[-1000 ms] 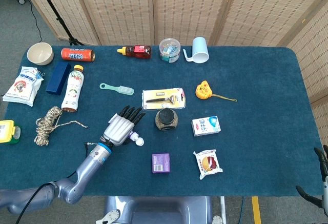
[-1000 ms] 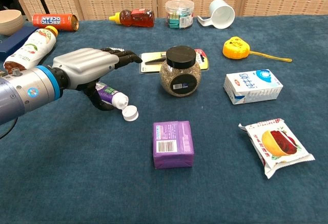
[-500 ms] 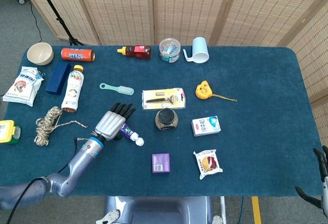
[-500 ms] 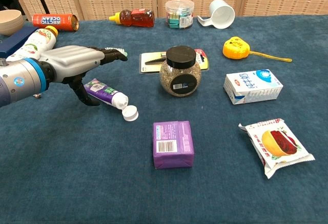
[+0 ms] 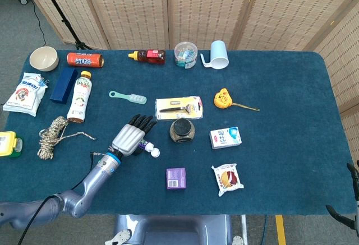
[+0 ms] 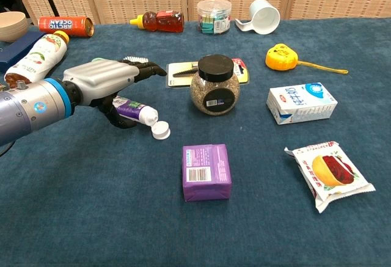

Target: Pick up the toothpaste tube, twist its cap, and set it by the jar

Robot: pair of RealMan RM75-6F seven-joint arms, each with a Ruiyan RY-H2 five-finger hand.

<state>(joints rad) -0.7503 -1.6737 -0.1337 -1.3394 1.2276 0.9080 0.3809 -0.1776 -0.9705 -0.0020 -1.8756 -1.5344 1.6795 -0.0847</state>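
The toothpaste tube (image 6: 132, 109) lies on the blue table (image 5: 280, 88), left of the jar (image 6: 214, 85), its white cap (image 6: 160, 130) flipped open and resting on the cloth beside the nozzle. The left hand (image 6: 107, 80) is stretched flat over the tube's rear part, palm down, its dark fingers (image 6: 146, 68) pointing toward the jar and its thumb curled down beside the tube; I cannot tell whether it grips the tube. Its forearm reaches in from the lower left. A purple box (image 6: 206, 171) sits just in front. Only a tip of the right hand (image 5: 350, 192) shows at the head view's edge, its state unreadable.
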